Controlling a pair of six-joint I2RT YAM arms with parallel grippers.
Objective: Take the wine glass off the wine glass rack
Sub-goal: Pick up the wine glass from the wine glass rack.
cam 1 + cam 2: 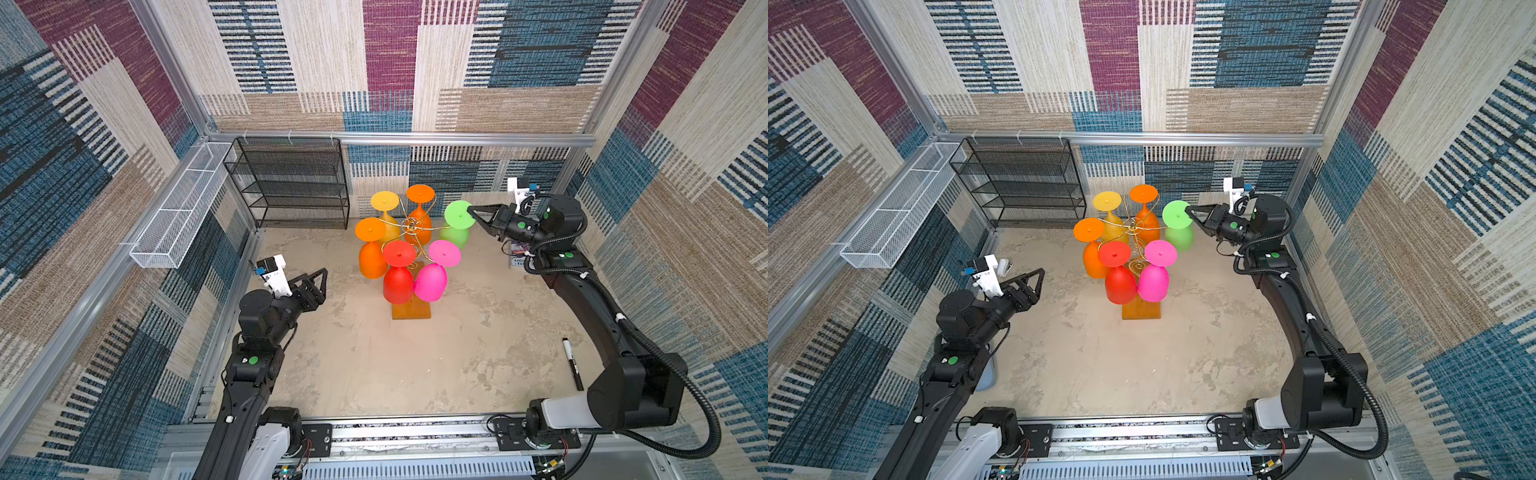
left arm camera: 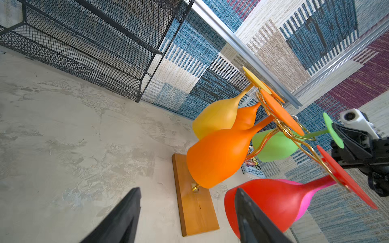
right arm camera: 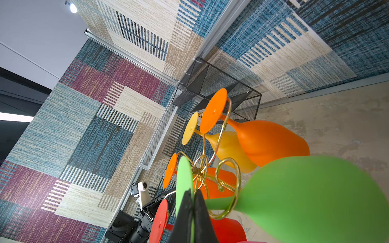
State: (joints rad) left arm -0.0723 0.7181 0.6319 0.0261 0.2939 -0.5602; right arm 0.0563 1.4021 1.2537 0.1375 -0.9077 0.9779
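Right, the wine glass rack (image 1: 411,311) carries six upturned glasses on its gold scroll arms. Just ahead of my right gripper (image 1: 473,210) hangs the green wine glass (image 1: 456,216). Beyond it are the far orange glass (image 1: 420,193), yellow glass (image 1: 385,201), near orange glass (image 1: 370,229), red glass (image 1: 399,253) and pink glass (image 1: 444,252). In the right wrist view the green stem sits inside a gold loop, so that glass is on the rack. Past the rack from that hand stand the black mesh shelf (image 1: 291,183) and the white wire basket (image 1: 174,216). Below the right wrist sits a book (image 2: 252,168); its cover reads ANDY GRIFFITHS and TERRY DENTON. Near that arm's elbow lies a black marker (image 1: 573,365), its white lettering too small to read. My right arm reaches in at the rack from the side, fingers pinched on the rim of the green foot. My left gripper (image 1: 322,275) hovers above the table (image 1: 374,365), jaws wide, holding nothing, pointing towards the rack, the red bowl just ahead of one finger
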